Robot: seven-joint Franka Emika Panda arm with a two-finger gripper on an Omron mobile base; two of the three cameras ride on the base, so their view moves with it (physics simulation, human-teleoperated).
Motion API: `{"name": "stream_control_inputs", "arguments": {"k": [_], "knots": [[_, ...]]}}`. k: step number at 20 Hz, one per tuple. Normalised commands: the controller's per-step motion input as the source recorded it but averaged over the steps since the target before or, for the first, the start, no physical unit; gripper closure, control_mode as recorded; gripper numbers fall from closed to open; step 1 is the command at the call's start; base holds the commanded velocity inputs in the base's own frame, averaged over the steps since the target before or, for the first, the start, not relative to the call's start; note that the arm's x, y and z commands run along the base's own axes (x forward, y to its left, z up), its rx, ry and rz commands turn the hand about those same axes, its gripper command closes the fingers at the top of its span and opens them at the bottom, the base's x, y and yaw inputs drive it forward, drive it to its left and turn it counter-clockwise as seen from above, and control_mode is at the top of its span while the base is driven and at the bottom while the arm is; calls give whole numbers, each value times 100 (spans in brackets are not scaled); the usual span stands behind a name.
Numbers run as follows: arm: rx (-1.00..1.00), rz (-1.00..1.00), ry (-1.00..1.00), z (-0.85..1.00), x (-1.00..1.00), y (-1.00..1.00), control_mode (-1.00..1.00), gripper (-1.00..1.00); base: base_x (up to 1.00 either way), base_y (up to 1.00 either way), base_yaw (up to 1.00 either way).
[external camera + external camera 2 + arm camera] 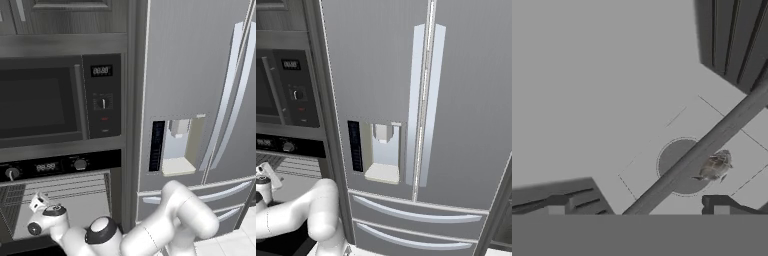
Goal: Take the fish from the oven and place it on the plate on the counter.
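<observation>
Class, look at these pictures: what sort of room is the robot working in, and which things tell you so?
Most likely a kitchen. A microwave sits above a built-in oven with knobs and wire racks, and a tall steel fridge with a dispenser stands beside them.

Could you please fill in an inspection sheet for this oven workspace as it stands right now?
Surface: the oven stands open, its pale grey inside and wire racks showing below the knobs.
Job's things: the fish lies inside the oven, partly behind a grey rack bar in the hand view; the plate and counter, nothing seen.
Clutter: nothing seen.
Grippers: the gripper is open and holds nothing, with the fish ahead of it, off towards one fingertip.
Cables: nothing seen.
Surroundings: a microwave above the oven; a steel fridge with a water dispenser to the right.
</observation>
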Motion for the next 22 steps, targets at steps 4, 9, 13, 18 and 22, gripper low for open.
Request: {"name": "stream_control_inputs", "arguments": {"k": [4, 9, 13, 18, 22], "knots": [[5, 0, -20, -86, 25, -1, -100, -100, 0, 0, 0], [17, 0, -26, -100, 6, -4, -100, -100, 0, 0, 0], [21, 0, -27, -100, 0, -2, -100, -100, 0, 0, 0], [23, 0, -21, -88, 0, 0, -100, -100, 0, 0, 0], [24, 0, -3, -42, 0, 0, -100, 100, 0, 0, 0]]}}
